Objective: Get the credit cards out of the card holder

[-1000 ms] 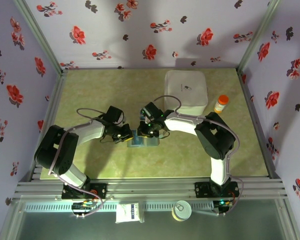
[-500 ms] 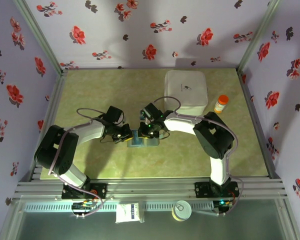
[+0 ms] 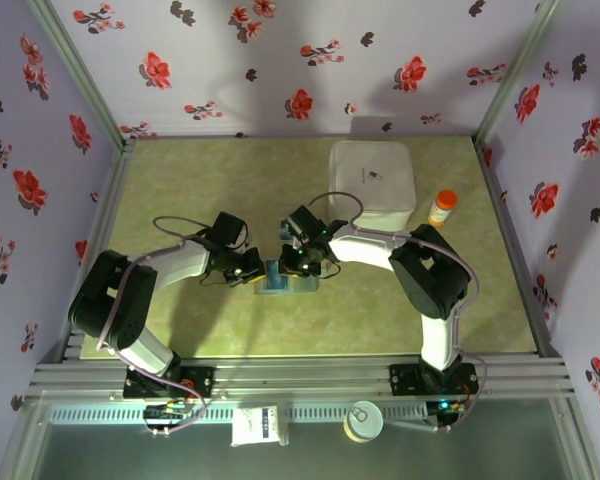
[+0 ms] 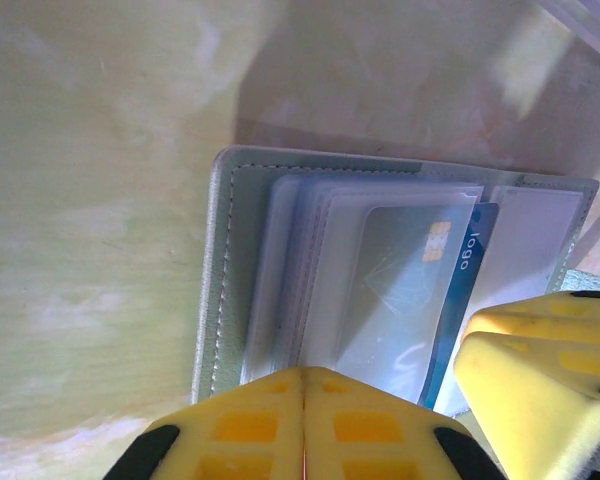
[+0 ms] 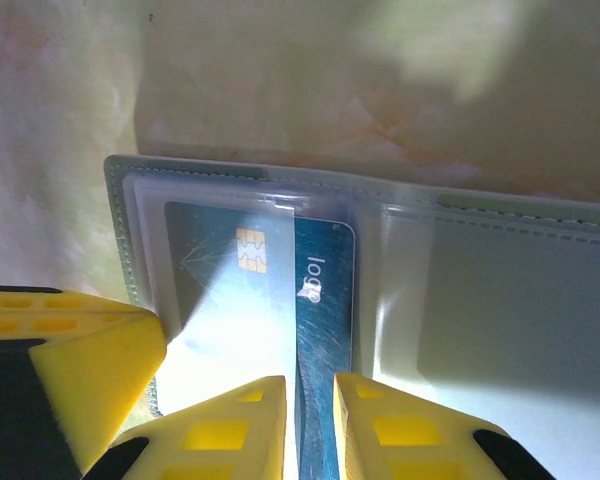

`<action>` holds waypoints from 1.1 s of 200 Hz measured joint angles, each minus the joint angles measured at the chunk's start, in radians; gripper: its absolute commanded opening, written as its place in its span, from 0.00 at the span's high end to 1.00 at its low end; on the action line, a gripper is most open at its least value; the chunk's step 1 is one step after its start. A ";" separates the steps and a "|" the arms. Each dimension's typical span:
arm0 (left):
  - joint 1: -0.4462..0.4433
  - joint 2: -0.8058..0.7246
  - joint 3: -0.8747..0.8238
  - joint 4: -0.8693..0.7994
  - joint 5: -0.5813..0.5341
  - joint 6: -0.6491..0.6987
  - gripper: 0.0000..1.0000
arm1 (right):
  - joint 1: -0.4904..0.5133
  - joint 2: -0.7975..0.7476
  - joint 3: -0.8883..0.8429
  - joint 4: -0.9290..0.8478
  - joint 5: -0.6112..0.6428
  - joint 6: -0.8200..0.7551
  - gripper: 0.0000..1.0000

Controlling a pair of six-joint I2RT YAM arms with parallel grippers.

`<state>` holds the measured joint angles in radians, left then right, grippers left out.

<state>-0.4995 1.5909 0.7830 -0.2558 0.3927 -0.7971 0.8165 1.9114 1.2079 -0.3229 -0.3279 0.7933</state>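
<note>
The grey-blue card holder lies open on the table between both arms. In the right wrist view its clear slots show, and a blue credit card with a chip and "logo" print sticks partway out of the left panel's sleeve. My right gripper is part open over that card's exposed edge, one yellow finger on each side. My left gripper is shut, fingertips together, over the near edge of the holder's left panel. The blue card and a right finger also appear there.
A big white square box stands at the back right, with an orange pill bottle beside it. Flowered walls close in three sides. Below the table's front rail lie a white packet and a round can.
</note>
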 measured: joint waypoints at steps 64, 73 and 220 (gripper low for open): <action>-0.008 -0.008 0.053 -0.056 -0.008 0.015 0.93 | 0.000 -0.019 -0.001 -0.008 0.011 0.000 0.79; -0.014 -0.011 0.058 -0.060 -0.008 0.015 0.93 | 0.000 -0.021 -0.002 -0.007 0.011 0.000 0.79; -0.042 0.024 0.065 -0.077 -0.053 0.036 0.96 | -0.005 0.010 -0.031 0.090 -0.061 0.023 0.78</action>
<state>-0.5415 1.6150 0.8482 -0.3332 0.3393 -0.7609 0.8112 1.9209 1.1770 -0.2329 -0.3889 0.8165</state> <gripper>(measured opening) 0.044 0.216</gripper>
